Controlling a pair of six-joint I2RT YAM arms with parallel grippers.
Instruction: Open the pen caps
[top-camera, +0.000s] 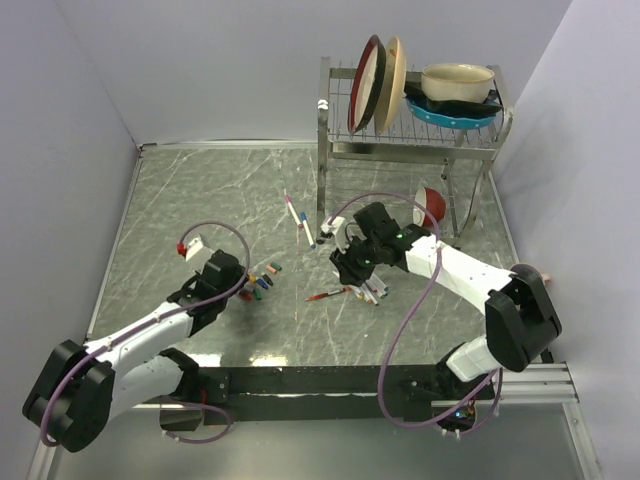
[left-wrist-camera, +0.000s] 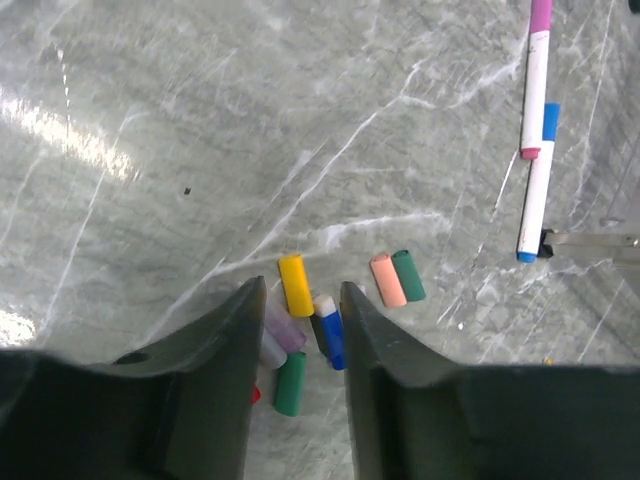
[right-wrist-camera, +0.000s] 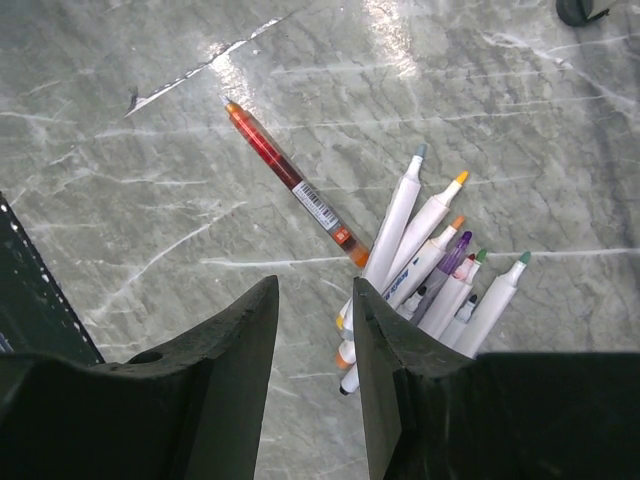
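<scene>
Two capped pens (left-wrist-camera: 535, 90), one red pen (right-wrist-camera: 285, 165), roughly eight uncapped markers (right-wrist-camera: 395, 215), roughly eight loose caps (left-wrist-camera: 295, 283).

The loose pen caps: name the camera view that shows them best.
Left wrist. The loose pen caps lie close below the camera, colours distinct: yellow, pink, green, blue. The top external view shows them only as tiny coloured specks. The right wrist view shows none, only uncapped pens.
</scene>
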